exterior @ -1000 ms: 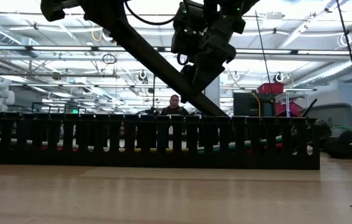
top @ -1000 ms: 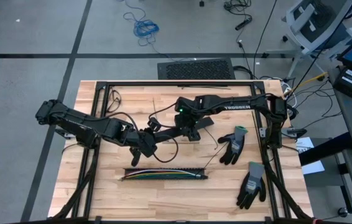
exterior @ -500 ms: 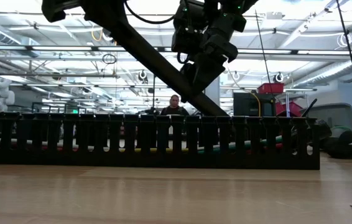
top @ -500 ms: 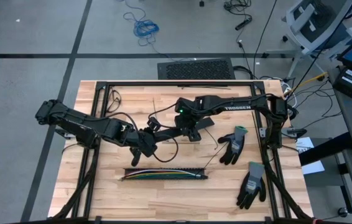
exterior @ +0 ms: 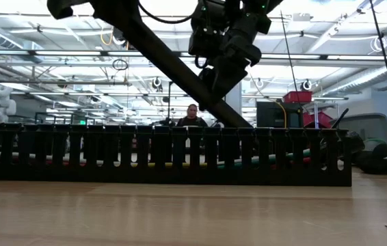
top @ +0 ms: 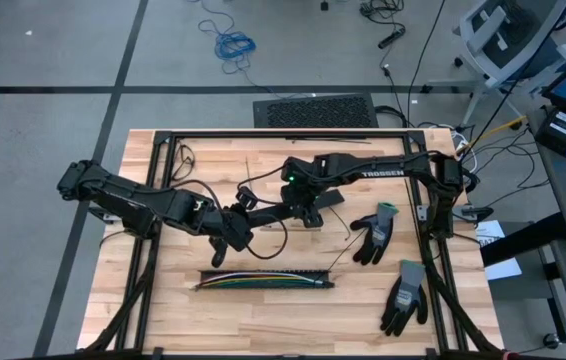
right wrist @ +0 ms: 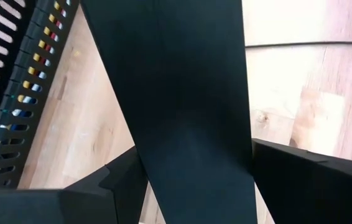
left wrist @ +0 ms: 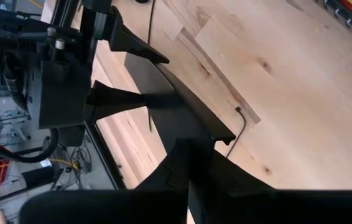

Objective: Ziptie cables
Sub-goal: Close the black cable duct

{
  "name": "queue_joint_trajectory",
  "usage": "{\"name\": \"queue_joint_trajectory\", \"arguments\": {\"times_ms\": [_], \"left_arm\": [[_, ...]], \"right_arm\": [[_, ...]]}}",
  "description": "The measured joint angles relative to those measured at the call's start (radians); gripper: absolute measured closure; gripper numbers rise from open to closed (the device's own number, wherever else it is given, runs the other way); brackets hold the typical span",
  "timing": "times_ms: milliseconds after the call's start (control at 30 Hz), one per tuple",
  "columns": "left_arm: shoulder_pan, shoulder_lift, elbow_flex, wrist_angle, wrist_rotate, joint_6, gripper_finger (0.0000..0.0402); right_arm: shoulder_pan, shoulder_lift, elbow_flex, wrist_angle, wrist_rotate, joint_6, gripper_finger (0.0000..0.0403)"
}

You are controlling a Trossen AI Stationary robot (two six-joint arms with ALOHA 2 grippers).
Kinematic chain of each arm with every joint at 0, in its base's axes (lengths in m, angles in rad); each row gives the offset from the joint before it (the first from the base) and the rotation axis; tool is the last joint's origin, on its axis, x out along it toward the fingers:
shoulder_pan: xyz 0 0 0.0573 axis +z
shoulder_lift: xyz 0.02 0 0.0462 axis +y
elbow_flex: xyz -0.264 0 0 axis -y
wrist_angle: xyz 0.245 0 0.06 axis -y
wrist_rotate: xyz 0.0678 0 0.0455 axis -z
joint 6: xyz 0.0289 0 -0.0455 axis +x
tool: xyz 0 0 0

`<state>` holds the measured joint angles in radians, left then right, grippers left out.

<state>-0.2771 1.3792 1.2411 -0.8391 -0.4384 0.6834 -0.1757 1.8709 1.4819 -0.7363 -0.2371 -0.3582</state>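
Two claws on one job here. My left gripper (top: 246, 212) is starting to let go of one end of a flat black lid (top: 275, 212). My right gripper (top: 306, 213) straddles the middle, a finger pressed to each long edge. The lid hangs between them over mid-table, clear of the wood.

And the cables (top: 253, 281)? They lie nearer the front edge than either claw, bedded lengthwise in the slotted duct (top: 318, 284), well apart from my fingers. A band of bare wood lies between, and a thin dark strand (top: 281, 238) loops across it. From table height, colours peep through the duct's slots (exterior: 234, 164), with both arms up above it. Past my right fingers the slots show yellow, red and blue dots.

Room to move: the table (top: 163, 300) is open wood left of the duct and in front of it. To the right, one glove (top: 373, 232) sits near the duct's end and a second glove (top: 403, 295) lies by the front right corner. Black rails (top: 263, 132) frame the top along the back and both sides.

Writing: white letters, TROSSEN (top: 381, 173), on my right arm. Nothing else reads clearly. A person (exterior: 191, 115) shows far off behind the duct.
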Motion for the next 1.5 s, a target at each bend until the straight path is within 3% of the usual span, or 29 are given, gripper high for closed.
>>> {"name": "queue_joint_trajectory", "arguments": {"times_ms": [300, 467, 567, 767, 933, 1067, 1300, 1400, 1500], "left_arm": [[0.003, 0.000, 0.039, -0.102, 0.073, -0.067, 0.0285], [0.003, 0.000, 0.039, -0.117, 0.056, -0.069, 0.0248], [0.001, 0.000, 0.042, -0.139, 0.005, -0.066, 0.0242], [-0.016, -0.001, 0.124, -0.339, -0.038, -0.103, 0.0242], [-0.021, -0.002, 0.232, -0.509, -0.042, -0.276, 0.0242], [-0.007, -0.025, 0.262, -0.629, -0.079, -0.418, 0.0242], [0.028, -0.096, 0.225, -0.660, -0.090, -0.706, 0.0242], [0.028, -0.128, 0.211, -0.657, -0.090, -0.780, 0.0242], [0.028, -0.163, 0.201, -0.652, -0.093, -0.819, 0.0242]], "right_arm": [[0.000, 0.001, 0.000, 0.017, -0.005, 0.025, 0.0172], [0.000, 0.003, 0.000, 0.018, -0.001, 0.033, 0.0173], [0.000, 0.003, 0.000, 0.018, 0.008, 0.041, 0.0173], [-0.008, 0.003, -0.001, -0.007, 0.071, 0.038, 0.0173], [-0.027, 0.003, -0.001, -0.034, 0.093, 0.063, 0.0173], [-0.042, 0.003, -0.001, -0.058, 0.110, 0.214, 0.0181], [-0.006, 0.003, 0.021, -0.101, 0.105, 0.358, 0.0187], [0.027, 0.001, 0.102, -0.163, 0.114, 0.348, 0.0187], [0.061, -0.001, 0.198, -0.248, 0.190, 0.335, 0.0187]]}}
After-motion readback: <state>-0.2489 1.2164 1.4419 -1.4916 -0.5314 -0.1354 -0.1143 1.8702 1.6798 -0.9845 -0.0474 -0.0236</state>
